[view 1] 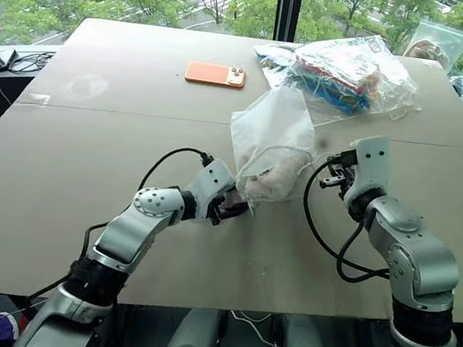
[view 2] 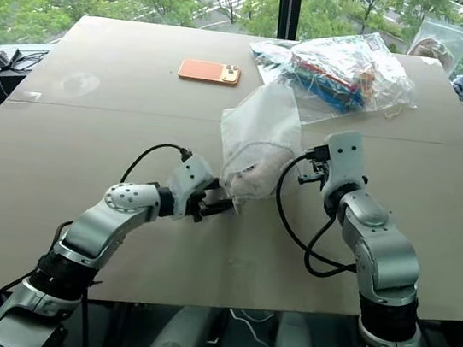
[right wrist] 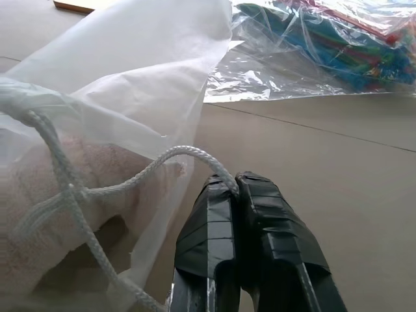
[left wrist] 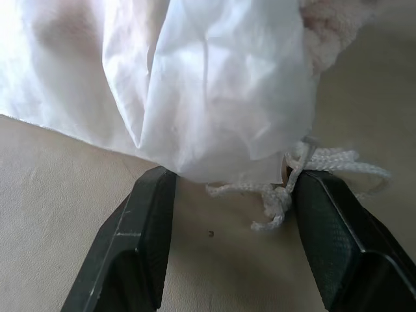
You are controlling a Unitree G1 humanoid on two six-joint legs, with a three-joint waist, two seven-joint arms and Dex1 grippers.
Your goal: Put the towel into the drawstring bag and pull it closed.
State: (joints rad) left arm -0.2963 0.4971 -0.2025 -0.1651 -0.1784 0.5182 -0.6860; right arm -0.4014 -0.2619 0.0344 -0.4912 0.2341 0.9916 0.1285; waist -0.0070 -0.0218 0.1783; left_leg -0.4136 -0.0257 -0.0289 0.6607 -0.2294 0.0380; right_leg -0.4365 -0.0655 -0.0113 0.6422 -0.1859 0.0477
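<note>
The drawstring bag (view 1: 273, 136), thin and semi-sheer white, lies spread out at the middle of the table. The pale towel (view 1: 271, 184) sits inside its lower part and shows through the fabric (right wrist: 45, 195). My right gripper (right wrist: 233, 185) is shut on a white cord (right wrist: 172, 155) that runs from the bag's mouth, just right of the bag (view 1: 328, 178). My left gripper (left wrist: 227, 201) is open at the bag's lower left (view 1: 235, 209). The bag's hem and a knotted cord end (left wrist: 279, 198) lie between its fingers (left wrist: 146, 227).
An orange phone (view 1: 215, 74) lies at the far middle of the table (view 1: 80, 204). A clear plastic bag of colourful items (view 1: 350, 69) sits behind the drawstring bag, with another clear bag (view 1: 435, 42) at the far right corner. Cables (view 1: 23, 62) lie off the left edge.
</note>
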